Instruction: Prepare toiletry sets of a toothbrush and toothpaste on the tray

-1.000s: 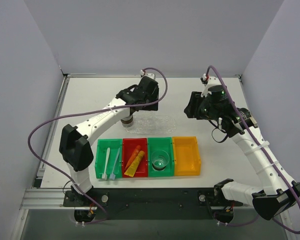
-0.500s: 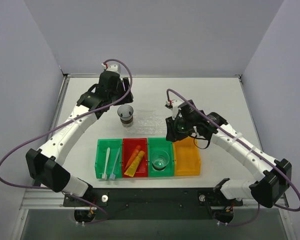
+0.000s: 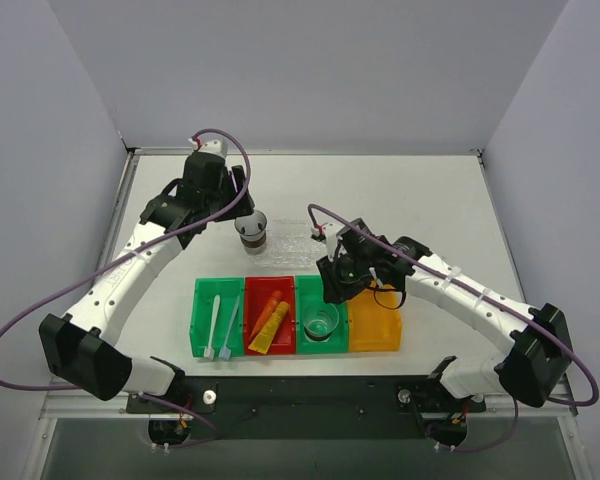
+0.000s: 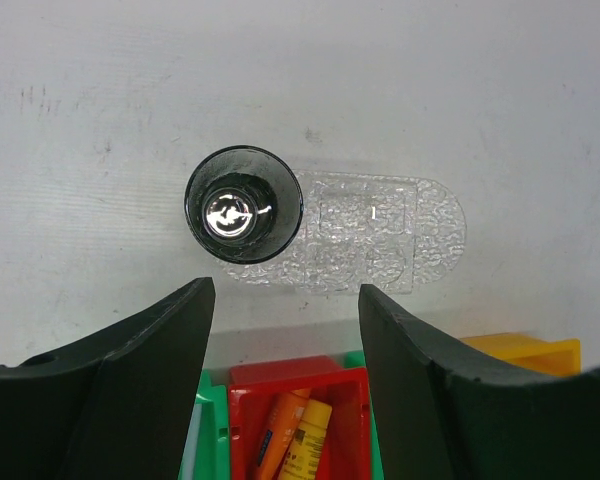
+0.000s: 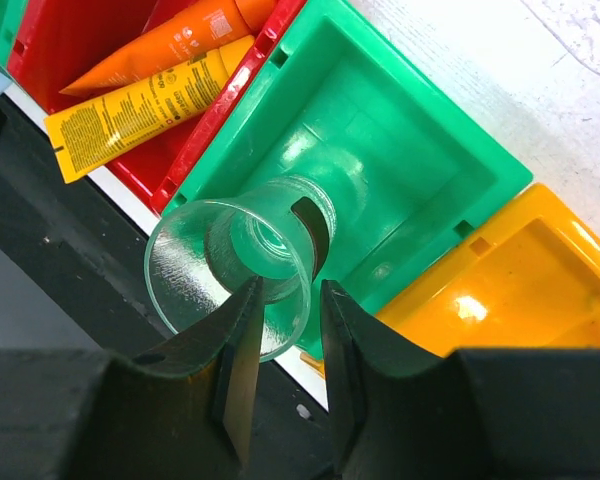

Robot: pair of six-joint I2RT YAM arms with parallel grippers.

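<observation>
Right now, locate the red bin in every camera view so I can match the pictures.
Top external: the red bin is second from the left among the bins.
Left wrist: the red bin is at the bottom edge, between the left fingers.
Right wrist: the red bin is in the upper left corner.
Shared landmark: the yellow-orange tube lying inside it, seen in all three.

White table (image 3: 430, 190) is filling the middle of the top view; up close in the left wrist view it's showing faint grey scuffs. Plain pale grey back wall (image 3: 310, 70) is rising across the top. Left wall (image 3: 40, 150) & right wall (image 3: 570, 130) are slanting in at both sides. Black plate (image 3: 310, 395) is running along the table's near edge, bottom centre, w/ a metal rail (image 3: 80, 405) at bottom left. Soft, even light is falling from above.
</observation>
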